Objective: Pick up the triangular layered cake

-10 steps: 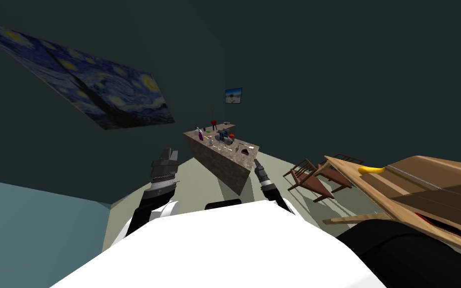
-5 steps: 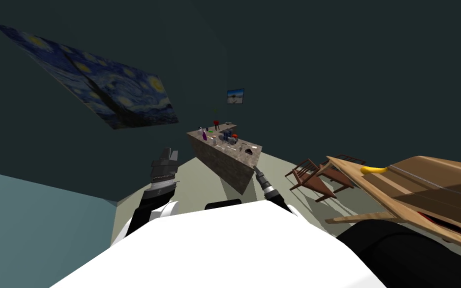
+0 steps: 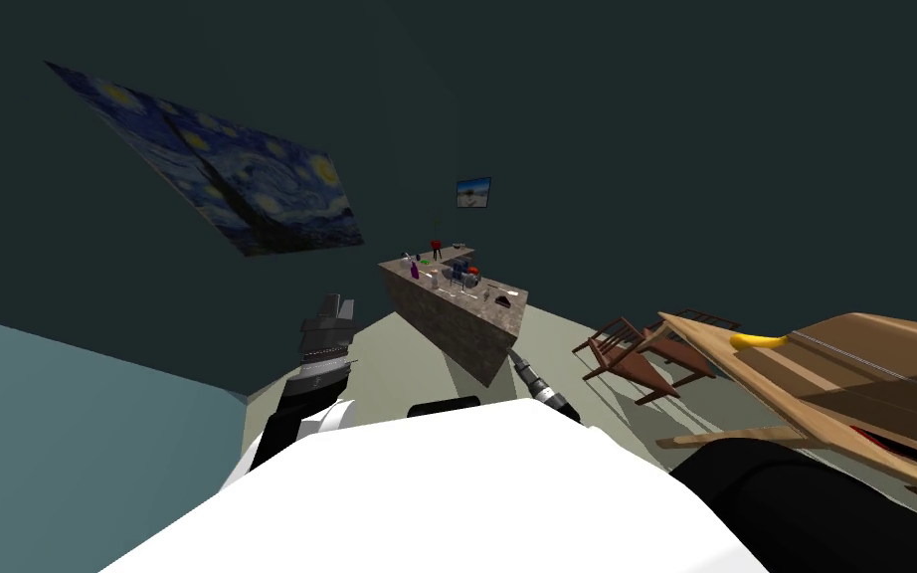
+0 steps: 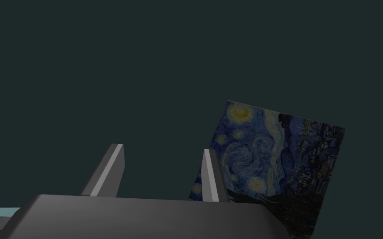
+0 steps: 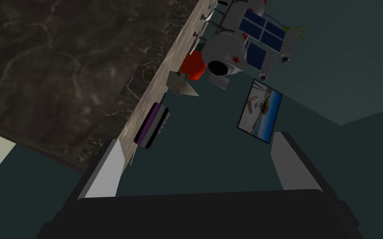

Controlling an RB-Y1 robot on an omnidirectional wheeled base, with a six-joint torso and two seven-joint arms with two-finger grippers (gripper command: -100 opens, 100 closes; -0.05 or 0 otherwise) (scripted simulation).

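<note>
The layered cake (image 5: 151, 125) is a dark wedge with purple and white layers. It lies on the top of a marble-sided counter (image 5: 62, 70), close to the near edge. In the head view the cake (image 3: 499, 297) is a small dark wedge at the near end of the counter (image 3: 452, 323). My right gripper (image 5: 197, 166) is open and empty, short of the cake and below the counter top. In the head view it (image 3: 516, 356) hangs in front of the counter's near corner. My left gripper (image 3: 333, 306) is raised on the left, fingers (image 4: 111, 168) open and empty.
On the counter behind the cake are a red object (image 5: 192, 66), a grey wedge (image 5: 182, 85) and a white and blue satellite-like model (image 5: 244, 45). To the right stand a wooden table (image 3: 844, 388) with a banana (image 3: 760, 340) and brown chairs (image 3: 641, 360).
The whole head view has shifted right, so I have moved. My right gripper has sunk from the counter's top edge to in front of its near corner. The left arm kept its pose.
</note>
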